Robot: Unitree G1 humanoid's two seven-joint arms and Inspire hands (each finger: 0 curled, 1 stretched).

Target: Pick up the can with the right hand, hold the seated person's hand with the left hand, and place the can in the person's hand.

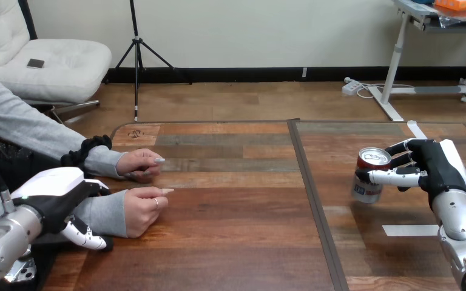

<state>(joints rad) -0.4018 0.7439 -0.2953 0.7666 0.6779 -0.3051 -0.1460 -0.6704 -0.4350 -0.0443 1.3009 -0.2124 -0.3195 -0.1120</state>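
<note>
The right hand (434, 170) is closed round the can (367, 189), with the fingers on the far side and the thumb across the front, so the first step, the pick-up, seems to be in hand or just finished. The can stands upright at the right part of the desk (230, 242), well apart from the person; whether its bottom is already off the wood or only touches it, I cannot tell from this angle. At the view's left the person rests two hands on the desk, both loosely closed with the palms down: the person's farther hand (139, 163) and the person's nearer hand (142, 209). The left hand (57, 191) is over the sleeve just behind the nearer hand, but I cannot tell if it grips the wrist or only lies above it. In my judgement the holding step is being prepared and not yet sure. The next move calls for the left hand to take a clear hold, for the person's palm to be turned up and opened, and for the right arm to carry the can a long way across the desk, keeping it upright.
</note>
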